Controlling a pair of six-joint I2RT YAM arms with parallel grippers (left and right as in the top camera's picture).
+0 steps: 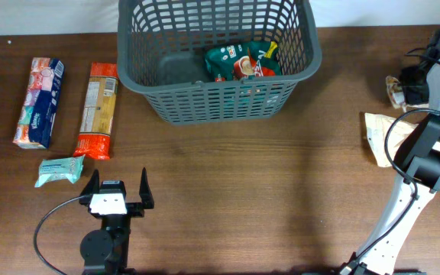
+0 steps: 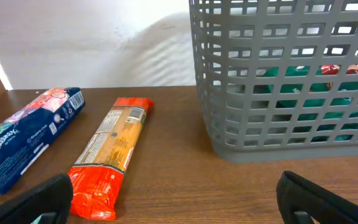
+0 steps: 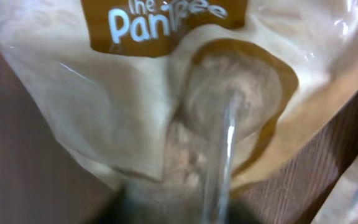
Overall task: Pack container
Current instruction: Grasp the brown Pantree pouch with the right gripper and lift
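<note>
The container [image 1: 220, 107] is a large dark grey slotted basket at the back middle of the table; it also shows in the left wrist view [image 2: 278, 134]. A green package [image 1: 239, 61] lies inside it. My left gripper [image 1: 118, 191] is open and empty near the front left, its fingers wide apart [image 2: 179, 199]. My right gripper [image 1: 402, 85] is at the far right. In the right wrist view a beige bag [image 3: 166, 106] with white lettering fills the frame, pinched at the dark jaws [image 3: 179, 208]. That bag shows in the overhead view too [image 1: 392, 90].
A blue-and-pink Kleenex pack [image 1: 40, 103], an orange pasta packet [image 1: 98, 109] and a small teal tissue pack [image 1: 59, 171] lie at the left. The Kleenex pack [image 2: 27, 140] and pasta packet [image 2: 110, 155] lie ahead of my left gripper. Another beige package [image 1: 374, 136] lies beside the right arm.
</note>
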